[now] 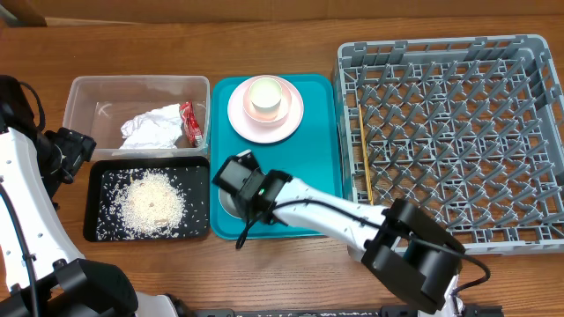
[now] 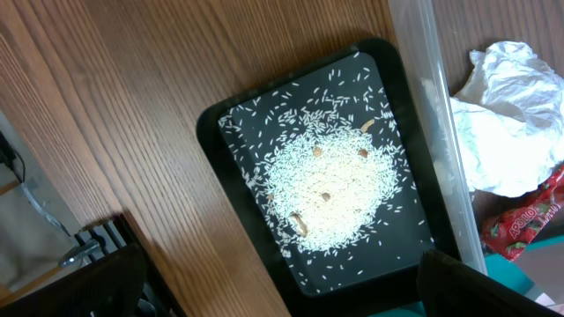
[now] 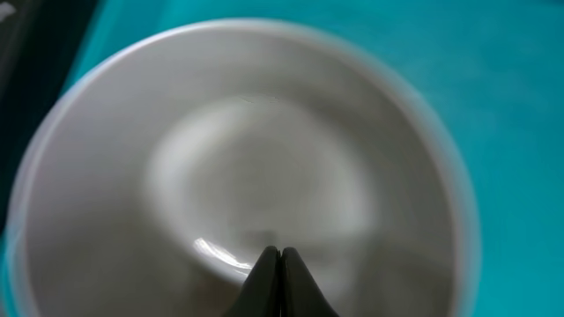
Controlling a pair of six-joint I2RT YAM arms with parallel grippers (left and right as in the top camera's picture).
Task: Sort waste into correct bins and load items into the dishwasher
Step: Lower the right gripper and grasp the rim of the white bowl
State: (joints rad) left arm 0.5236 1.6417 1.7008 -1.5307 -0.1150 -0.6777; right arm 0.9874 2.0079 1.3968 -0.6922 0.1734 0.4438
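Because the right pincer hangs straight above the white bowl, the coming move turns on a plain vertical relation: the bowl lies directly beneath the tips, mouth up, and being round it has no long axis to line up with. From the right wrist view the two tips look pressed together with nothing between them. That picture is blurred, so I cannot tell whether they touch the bowl's floor.

The bowl sits at the near end of the teal tray, in the middle of the worktop. The right arm is by far the nearer one. The left pincer waits by the left edge, spread wide and holding nothing, just left of the black tray of rice.

I judge the tips must part before they can take the rim. The dish rack fills the right side, its pegs free apart from the chopsticks along its left wall, so there is room. The pink plate and cup stand at the tray's far end, apart from the bowl. The napkin and red wrapper lie in the clear tub toward the far left corner.
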